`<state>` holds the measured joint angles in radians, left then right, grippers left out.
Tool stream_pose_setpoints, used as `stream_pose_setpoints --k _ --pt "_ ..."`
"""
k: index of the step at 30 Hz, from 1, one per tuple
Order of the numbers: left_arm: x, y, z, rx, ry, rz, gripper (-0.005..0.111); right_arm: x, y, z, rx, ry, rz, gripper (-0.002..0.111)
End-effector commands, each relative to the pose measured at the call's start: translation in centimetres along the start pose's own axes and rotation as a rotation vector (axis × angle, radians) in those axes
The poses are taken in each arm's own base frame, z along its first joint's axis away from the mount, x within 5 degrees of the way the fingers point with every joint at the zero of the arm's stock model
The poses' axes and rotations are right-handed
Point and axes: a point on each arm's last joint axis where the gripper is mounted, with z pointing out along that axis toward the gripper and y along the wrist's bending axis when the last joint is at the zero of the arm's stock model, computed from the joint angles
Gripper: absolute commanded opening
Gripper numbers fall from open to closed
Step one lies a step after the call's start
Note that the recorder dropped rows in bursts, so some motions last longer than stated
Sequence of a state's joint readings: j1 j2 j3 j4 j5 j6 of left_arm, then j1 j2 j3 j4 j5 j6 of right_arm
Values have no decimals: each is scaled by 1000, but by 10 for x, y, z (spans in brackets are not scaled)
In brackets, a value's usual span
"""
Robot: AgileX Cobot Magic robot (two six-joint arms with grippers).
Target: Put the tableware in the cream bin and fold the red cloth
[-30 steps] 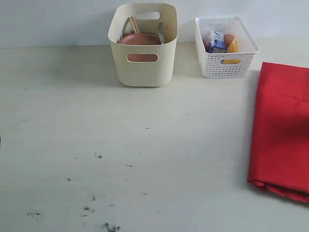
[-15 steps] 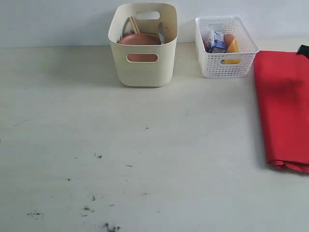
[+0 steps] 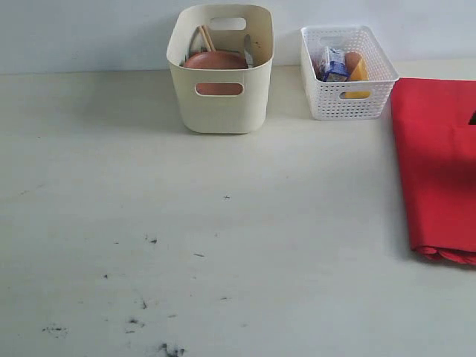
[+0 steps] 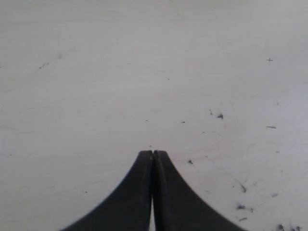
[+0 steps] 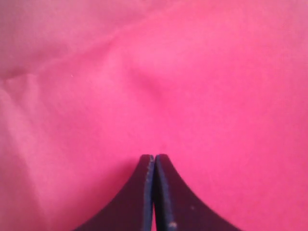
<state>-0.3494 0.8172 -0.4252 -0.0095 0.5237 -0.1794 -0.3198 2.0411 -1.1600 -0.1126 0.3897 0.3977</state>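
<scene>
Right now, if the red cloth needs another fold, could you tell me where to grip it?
Probably the near left corner, in the exterior view, of the red cloth, where folded edges bulge slightly; elsewhere it lies flat on the table. Come from above, on the bare-table side.

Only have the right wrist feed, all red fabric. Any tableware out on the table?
Observer: None visible on the table; a brown plate and chopsticks sit in the cream bin.
Operator: Left side?
Observer: The left pincer is shut with nothing in it, over bare tabletop.
Operator: Cloth layout?
Observer: The red cloth lies as a long strip at the exterior view's right edge, next to the white basket.
</scene>
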Motion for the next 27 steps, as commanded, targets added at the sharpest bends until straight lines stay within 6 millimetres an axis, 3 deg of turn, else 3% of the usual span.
stream_pose_setpoints --k 1,6,10,13,17,21,24,27 --pt "2 1 0 -3 1 -7 3 -16 12 14 -46 -100 -80 0" --pt "2 1 0 -4 6 -7 3 -34 32 44 -80 -95 -88 0" --pt "2 1 0 -4 6 -9 3 -50 67 65 -145 -92 -184 0" --pt "2 1 0 -4 6 -11 3 -61 89 74 -201 -50 -149 0" --pt "2 1 0 -4 6 -11 3 -83 103 59 -262 -46 -111 0" --pt "2 1 0 -4 7 -11 3 -107 94 24 -266 -117 -97 0" --pt "2 1 0 -4 7 -11 3 -110 82 12 -207 -93 -87 0" --pt "2 1 0 -3 1 -11 3 -102 76 11 -142 -3 -116 0"
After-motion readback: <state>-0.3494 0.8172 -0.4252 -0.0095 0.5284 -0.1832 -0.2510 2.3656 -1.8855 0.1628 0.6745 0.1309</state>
